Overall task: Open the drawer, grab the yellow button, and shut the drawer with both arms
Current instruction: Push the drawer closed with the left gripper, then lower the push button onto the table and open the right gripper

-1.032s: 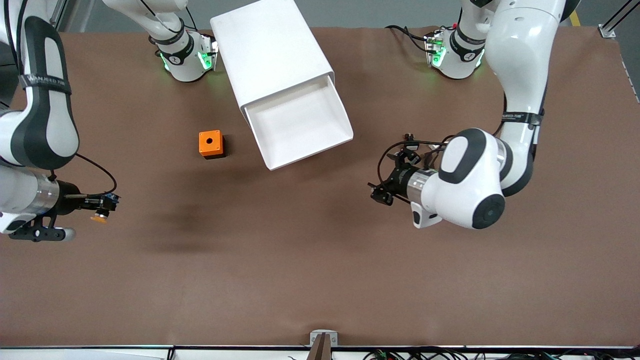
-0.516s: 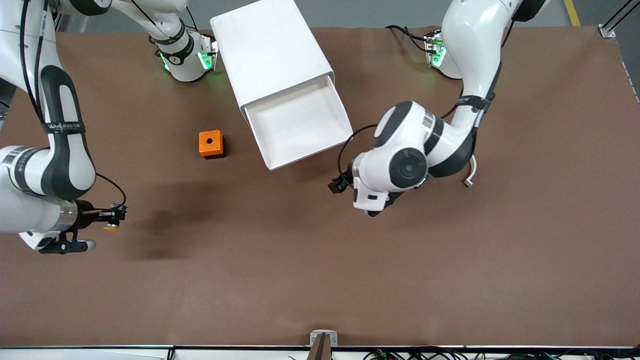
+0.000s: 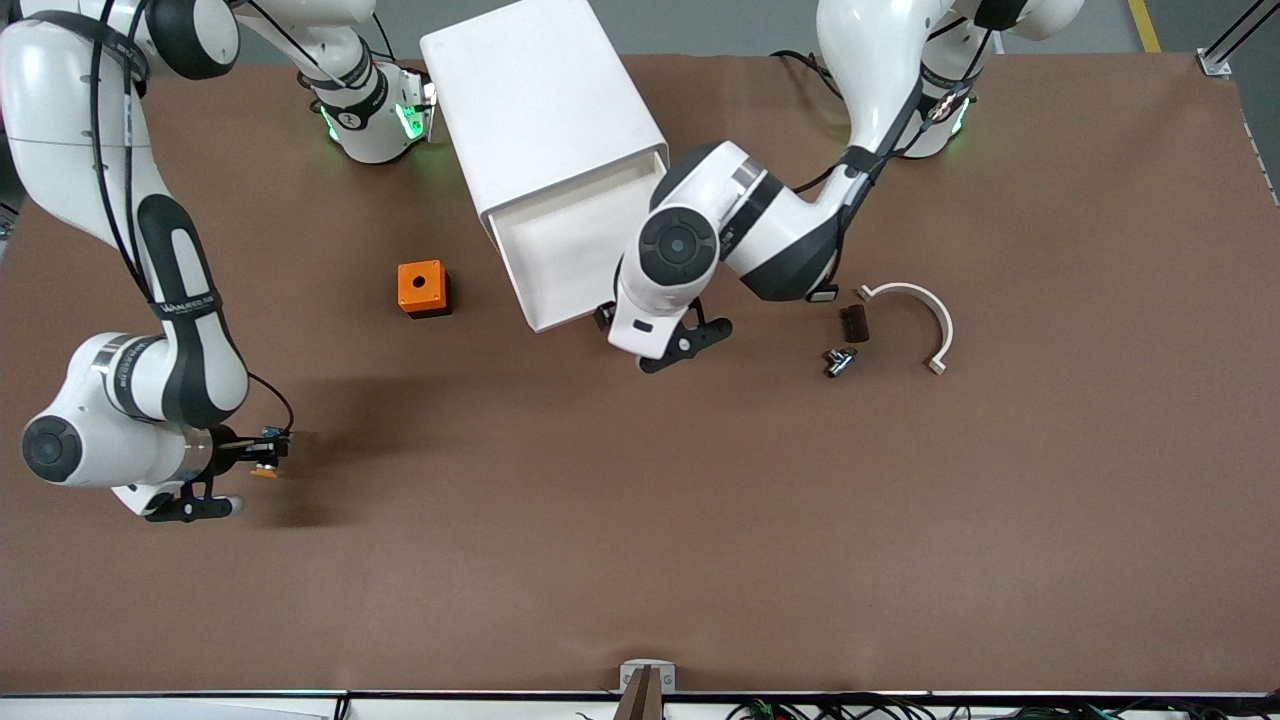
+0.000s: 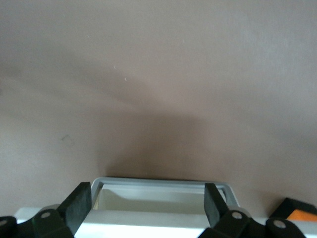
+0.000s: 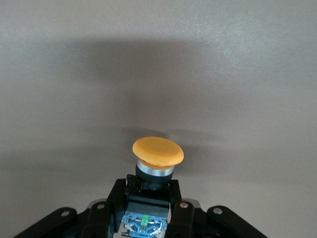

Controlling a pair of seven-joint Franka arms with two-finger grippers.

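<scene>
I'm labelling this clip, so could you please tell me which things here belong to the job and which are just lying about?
Part of the job:
- drawer, open
- button, held in right gripper
- left gripper, open, at drawer's front edge

Lying about:
- orange box
- white curved bracket
- dark block
- small metal part

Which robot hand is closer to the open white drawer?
The left hand. It hangs open right at the front edge of the open drawer. The right hand is far off at the right arm's end of the table, shut on the button.
</scene>
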